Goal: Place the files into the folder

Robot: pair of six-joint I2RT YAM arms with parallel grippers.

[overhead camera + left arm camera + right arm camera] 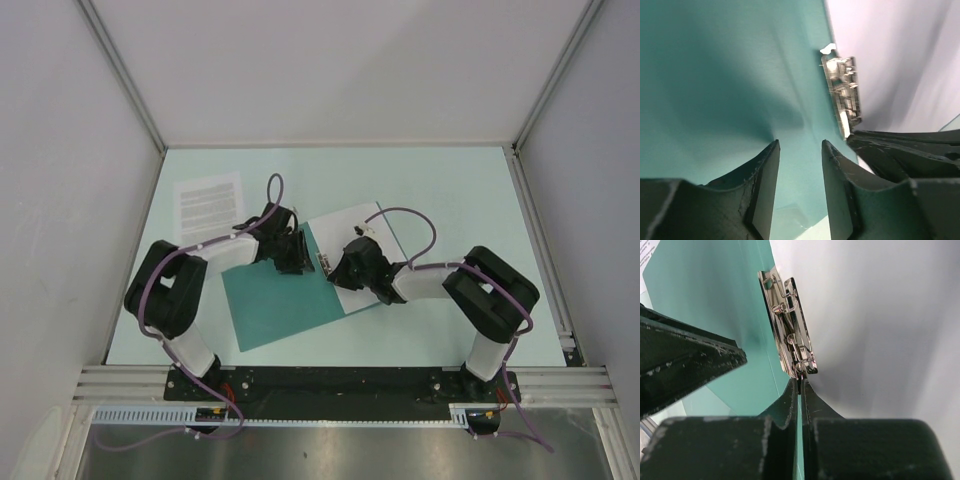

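Note:
The teal folder (275,300) lies open on the table, its left flap bare. The nearly blank sheet (355,222) lies on its right half, beside the metal clip (790,325) at the spine. The printed sheet (208,200) lies on the table at the back left, outside the folder. My left gripper (297,258) is open and empty, low over the teal flap (715,75) just left of the clip (842,92). My right gripper (800,385) is shut with its tips pinching the near end of the clip, next to the blank sheet (880,330).
The pale mint tabletop (450,190) is walled by grey panels on three sides. The two grippers sit almost tip to tip over the folder's spine; the right gripper's body (905,155) shows close beside my left fingers (837,185).

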